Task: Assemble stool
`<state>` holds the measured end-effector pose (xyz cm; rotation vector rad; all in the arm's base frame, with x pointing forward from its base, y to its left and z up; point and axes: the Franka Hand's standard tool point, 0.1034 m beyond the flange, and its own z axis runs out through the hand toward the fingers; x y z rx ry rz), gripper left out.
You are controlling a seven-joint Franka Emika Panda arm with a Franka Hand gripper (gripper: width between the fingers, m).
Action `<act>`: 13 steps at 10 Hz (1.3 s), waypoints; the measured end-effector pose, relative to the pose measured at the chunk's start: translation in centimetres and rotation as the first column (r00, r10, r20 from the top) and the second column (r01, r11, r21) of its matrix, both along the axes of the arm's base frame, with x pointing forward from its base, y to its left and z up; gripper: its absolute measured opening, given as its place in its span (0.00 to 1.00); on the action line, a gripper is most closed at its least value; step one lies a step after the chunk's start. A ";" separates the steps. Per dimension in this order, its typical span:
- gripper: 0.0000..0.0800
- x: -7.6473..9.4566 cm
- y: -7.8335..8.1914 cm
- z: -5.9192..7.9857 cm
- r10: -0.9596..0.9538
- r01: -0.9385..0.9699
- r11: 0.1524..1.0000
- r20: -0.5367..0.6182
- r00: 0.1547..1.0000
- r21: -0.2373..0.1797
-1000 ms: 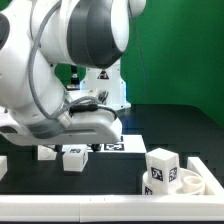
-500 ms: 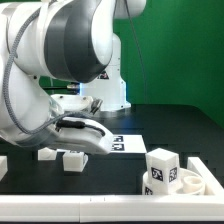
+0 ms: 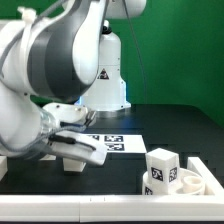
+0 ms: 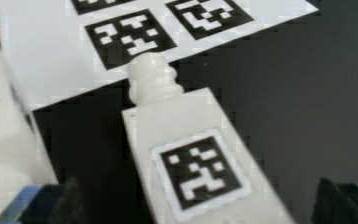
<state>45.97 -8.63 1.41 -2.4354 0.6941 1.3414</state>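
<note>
arm [image 3: 60, 70] swung lower toward exterior view's left; tool [image 3: 72, 150] wide open, empty, over leg [image 4: 190, 150].

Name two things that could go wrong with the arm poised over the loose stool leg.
The leg lies slightly askew under the open fingers, so closing could twist it. Another white part lies close beside it; a finger may strike that instead.

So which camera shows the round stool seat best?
The exterior view: the seat lies at its lower right, a tagged leg covering part of it. The wrist view shows none of it, only another leg lying by the marker board.
</note>
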 end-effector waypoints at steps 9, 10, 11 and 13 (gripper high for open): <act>0.41 0.4 0.8 0.3 0.003 -0.002 1.000 0.023 1.000 -0.030; 0.41 1.8 1.7 2.5 0.016 -0.013 0.999 0.077 0.997 -0.039; 0.41 3.2 2.3 5.5 0.027 -0.022 0.999 0.133 0.991 -0.040; 0.41 5.5 2.1 8.1 0.096 -0.062 0.991 0.306 0.947 -0.121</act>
